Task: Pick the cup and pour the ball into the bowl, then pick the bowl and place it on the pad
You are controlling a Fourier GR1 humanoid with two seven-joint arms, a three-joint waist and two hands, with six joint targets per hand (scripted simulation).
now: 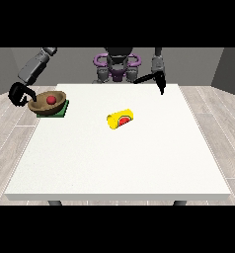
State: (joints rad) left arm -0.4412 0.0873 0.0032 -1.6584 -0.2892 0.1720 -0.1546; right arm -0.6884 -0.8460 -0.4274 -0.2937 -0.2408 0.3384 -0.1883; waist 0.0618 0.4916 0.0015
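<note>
A brown wooden bowl (47, 103) rests on a green pad (61, 112) at the table's left edge, with a red ball (51, 100) inside it. The hand at the view's left (18, 94) sits just left of the bowl's rim, its fingers curled beside the rim; whether they still touch the bowl is unclear. A yellow cup (120, 118) with a watermelon picture lies on its side near the middle of the table. The hand at the view's right (160, 82) hangs over the table's far edge with fingers pointing down, holding nothing.
The white table (119, 163) stretches wide towards the camera. The bowl and pad sit close to its left edge, partly overhanging it. The robot's torso stands behind the far edge.
</note>
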